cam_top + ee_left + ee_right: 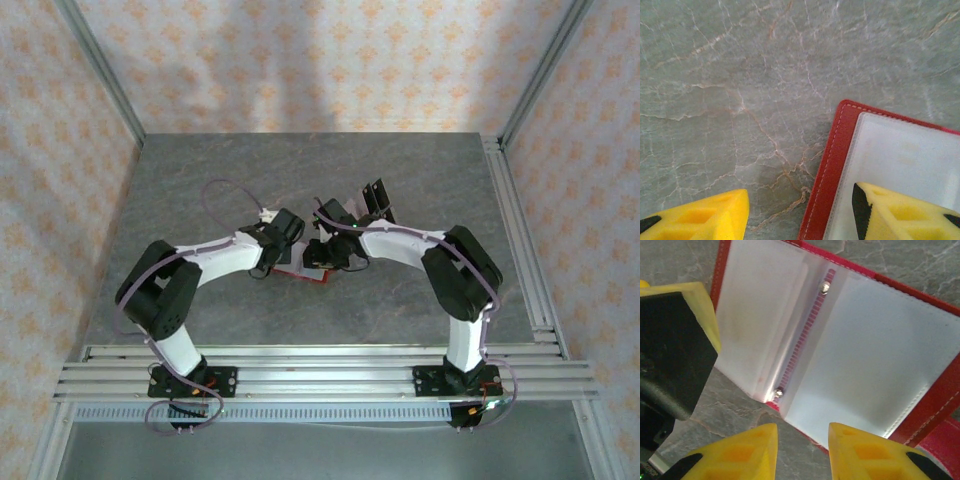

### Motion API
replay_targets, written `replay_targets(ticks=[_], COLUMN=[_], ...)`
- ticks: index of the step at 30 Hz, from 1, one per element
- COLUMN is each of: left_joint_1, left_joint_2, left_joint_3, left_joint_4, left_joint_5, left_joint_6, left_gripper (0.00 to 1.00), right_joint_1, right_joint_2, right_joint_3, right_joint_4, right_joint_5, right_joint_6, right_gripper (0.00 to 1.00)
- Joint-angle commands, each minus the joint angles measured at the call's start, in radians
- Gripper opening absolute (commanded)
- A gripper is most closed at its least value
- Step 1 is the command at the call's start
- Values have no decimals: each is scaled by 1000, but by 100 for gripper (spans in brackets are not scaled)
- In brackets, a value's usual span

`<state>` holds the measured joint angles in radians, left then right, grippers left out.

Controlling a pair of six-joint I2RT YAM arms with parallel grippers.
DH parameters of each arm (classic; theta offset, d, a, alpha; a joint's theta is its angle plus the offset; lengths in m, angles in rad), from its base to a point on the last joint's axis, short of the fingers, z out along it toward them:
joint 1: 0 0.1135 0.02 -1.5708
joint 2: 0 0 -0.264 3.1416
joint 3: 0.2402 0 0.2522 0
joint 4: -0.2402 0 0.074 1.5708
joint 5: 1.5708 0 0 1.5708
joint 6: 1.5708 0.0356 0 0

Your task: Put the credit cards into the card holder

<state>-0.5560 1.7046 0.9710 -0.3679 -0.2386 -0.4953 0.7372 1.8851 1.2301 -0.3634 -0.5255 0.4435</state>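
Left gripper (801, 200) gapes wide astride the open card holder (832, 165) rim; right gripper (799, 432) hovers there, narrowly parted, empty.

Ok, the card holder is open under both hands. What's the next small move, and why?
Probably close the right hand on a clear pocket page of the open card holder. The card holder lies open and flat, its clear pockets look empty, and the right hand holds nothing yet.

left arm (215, 255): stretched toward frame centre
left gripper (800, 212): fingers stood wide apart
right arm (410, 245): folded toward centre
right gripper (802, 450): fingers stood slightly apart
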Motion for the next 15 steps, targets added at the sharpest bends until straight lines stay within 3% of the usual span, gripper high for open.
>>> replay_targets(ticks=[1,15], left_joint_1=[5,-28], left_joint_2=[25,-19], left_joint_3=[11,-84], left_joint_4=[22,16], left_joint_5=[-6,-53], left_joint_6=[18,-64], left_gripper=[58,57], right_joint_1=[-21,-67], right_joint_2=[23,96], right_joint_3=[-16,73], right_joint_4=[-1,-118], right_joint_5=[23,34], right_joint_6=[-41,-173], right_gripper=[31,29])
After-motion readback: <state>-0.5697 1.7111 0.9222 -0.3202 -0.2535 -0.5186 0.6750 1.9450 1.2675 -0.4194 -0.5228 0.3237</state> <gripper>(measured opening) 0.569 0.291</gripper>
